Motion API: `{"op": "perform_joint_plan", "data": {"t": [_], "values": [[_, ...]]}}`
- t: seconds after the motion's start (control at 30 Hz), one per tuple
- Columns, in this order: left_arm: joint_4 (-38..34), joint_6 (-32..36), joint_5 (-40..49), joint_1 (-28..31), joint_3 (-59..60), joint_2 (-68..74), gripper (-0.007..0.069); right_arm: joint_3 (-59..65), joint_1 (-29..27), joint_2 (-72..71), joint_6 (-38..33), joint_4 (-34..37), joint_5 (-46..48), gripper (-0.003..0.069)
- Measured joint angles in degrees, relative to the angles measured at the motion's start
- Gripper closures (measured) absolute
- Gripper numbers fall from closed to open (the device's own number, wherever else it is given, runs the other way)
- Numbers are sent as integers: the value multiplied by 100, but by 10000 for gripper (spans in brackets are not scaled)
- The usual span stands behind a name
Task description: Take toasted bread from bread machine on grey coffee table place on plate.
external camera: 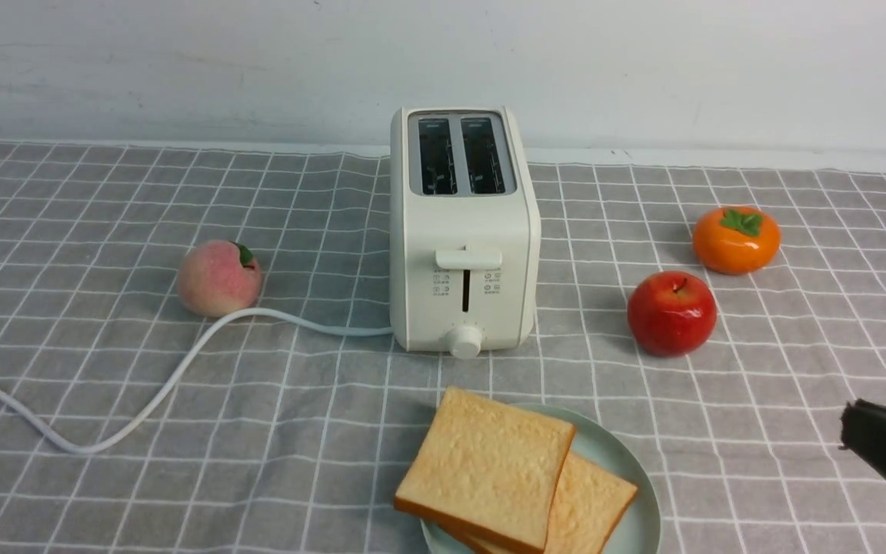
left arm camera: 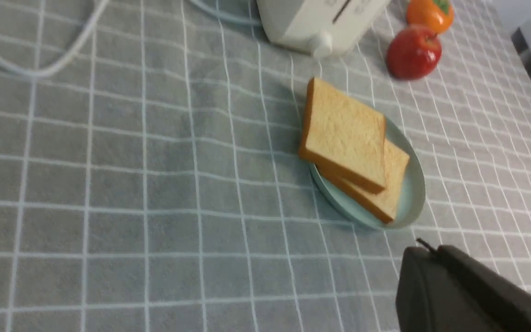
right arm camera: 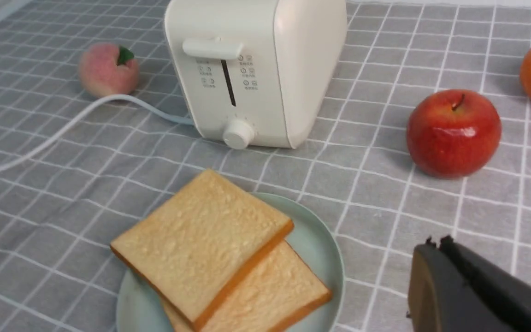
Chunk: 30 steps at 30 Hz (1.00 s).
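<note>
Two slices of toasted bread lie stacked on the mint-green plate [external camera: 637,492] at the front of the grey coffee table [external camera: 104,477]. The top slice [external camera: 485,465] overlaps the lower slice [external camera: 595,504] and overhangs the plate's left rim. The cream bread machine [external camera: 464,231] stands just behind, both slots empty. My right gripper [external camera: 849,427] is shut and empty, right of the plate. In the right wrist view it [right arm camera: 436,243] sits beside the plate [right arm camera: 321,249]. My left gripper [left arm camera: 431,249] is shut and empty near the plate [left arm camera: 413,193]; it is out of the front view.
A peach [external camera: 218,277] lies left of the toaster, with the white cord [external camera: 143,400] curling past it to the left edge. A red apple [external camera: 671,312] and an orange persimmon [external camera: 736,239] sit to the right. A white wall stands behind the table.
</note>
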Motion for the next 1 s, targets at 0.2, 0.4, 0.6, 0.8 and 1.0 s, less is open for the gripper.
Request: {"op": "perform_joint_plan", "data": {"t": [0.2, 0.4, 0.6, 0.8, 1.0], "values": [[889, -12, -668, 0, 74, 52, 638, 126, 0, -189, 90, -347, -16, 669], [1112, 14, -1052, 0, 87, 191, 638, 162, 0, -195, 128, -347, -52, 663], [1100, 1053, -1135, 0, 87, 191, 638, 162, 0, -195, 139, -347, -56, 657], [879, 1807, -1155, 0, 87, 191, 638, 164, 0, -195, 139, -347, -56, 654], [844, 1871, -1155, 0, 87, 191, 638, 164, 0, -195, 139, -347, -56, 647]]}}
